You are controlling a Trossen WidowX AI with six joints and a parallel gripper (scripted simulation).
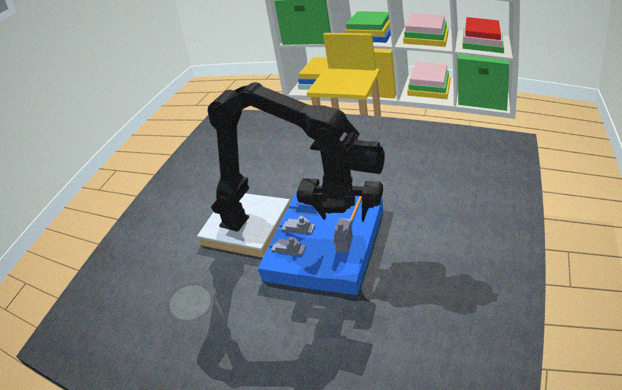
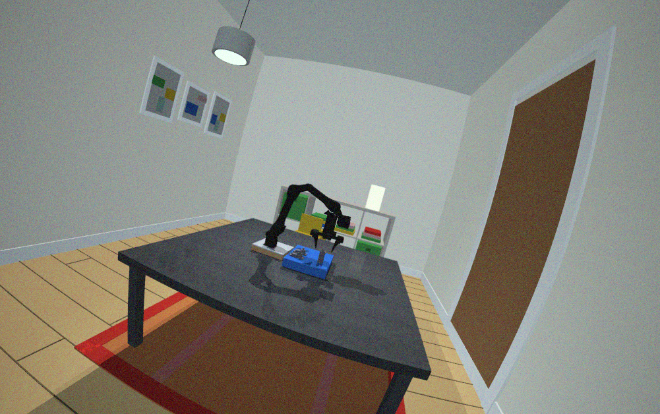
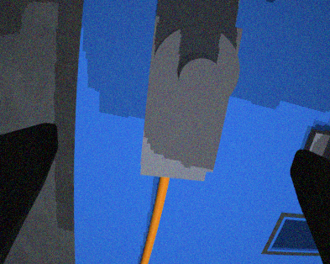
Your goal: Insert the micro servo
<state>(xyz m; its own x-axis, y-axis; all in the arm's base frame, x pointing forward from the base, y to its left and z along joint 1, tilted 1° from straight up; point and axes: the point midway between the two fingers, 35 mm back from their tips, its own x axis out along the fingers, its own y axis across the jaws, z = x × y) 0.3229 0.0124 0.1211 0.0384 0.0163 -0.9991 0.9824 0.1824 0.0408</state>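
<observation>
Servo (image 1: 343, 235) (image 2: 320, 258) (image 3: 191, 109) stands on the deck (image 1: 311, 279) (image 2: 305, 266) (image 3: 111, 202), below the open, ungripping tool (image 1: 344, 217) (image 2: 324, 248) (image 3: 179, 149). Its orange cable (image 1: 356, 208) (image 3: 155, 219) trails from it. The outlined pocket (image 1: 306, 208) (image 3: 297, 234) lies at the deck's far left corner in the top view, near two seated servos (image 1: 298, 225). The deck sits well inside the surface's (image 1: 448, 204) (image 2: 353, 329) edges.

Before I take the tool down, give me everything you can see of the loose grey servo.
The loose grey box-shaped micro servo looks like matte plastic. It stands tall on the blue block-shaped deck, outside the marked pocket. A thin orange cable leaves one side. Its top shows a rounded raised part, mostly shaded. The open black tool isn't gripping it. I can't make out the ears clearly.
</observation>
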